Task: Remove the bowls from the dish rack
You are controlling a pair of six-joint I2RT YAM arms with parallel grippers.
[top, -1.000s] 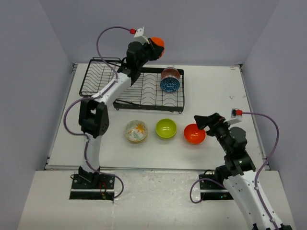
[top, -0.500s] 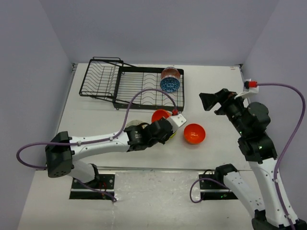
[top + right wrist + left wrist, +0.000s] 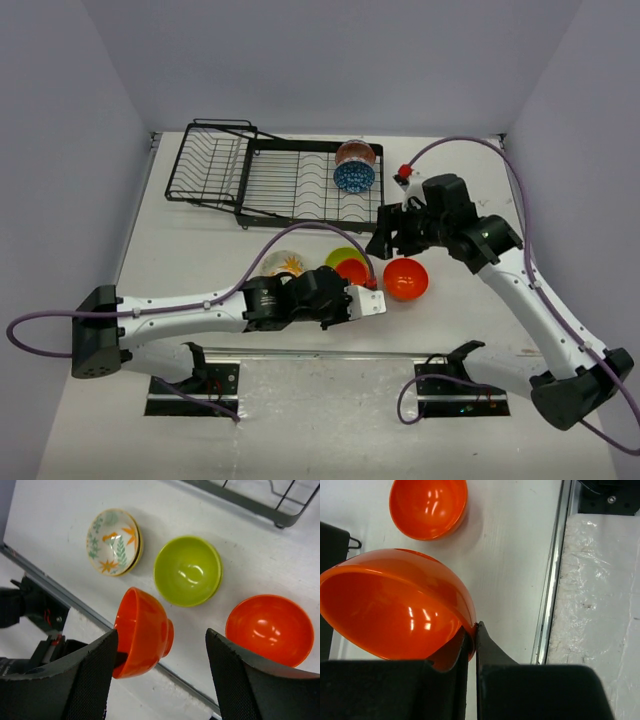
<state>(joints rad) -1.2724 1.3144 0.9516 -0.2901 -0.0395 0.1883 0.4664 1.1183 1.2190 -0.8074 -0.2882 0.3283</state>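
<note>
While the left gripper (image 3: 472,630) pinches the rim of an orange bowl (image 3: 395,610), tilted over the tabletop (image 3: 515,555), likely to hand it to the other gripper, the right gripper (image 3: 383,242) hangs open above. A blue speckled bowl (image 3: 354,177) and a pinkish bowl (image 3: 355,152) stand in the dish rack (image 3: 290,190).

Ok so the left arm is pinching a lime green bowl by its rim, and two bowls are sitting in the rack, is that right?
Not quite: the left wrist view shows the held bowl between the left fingers is orange, not lime green. The rest holds: the blue speckled bowl and the brownish bowl sit in the rack.
</note>
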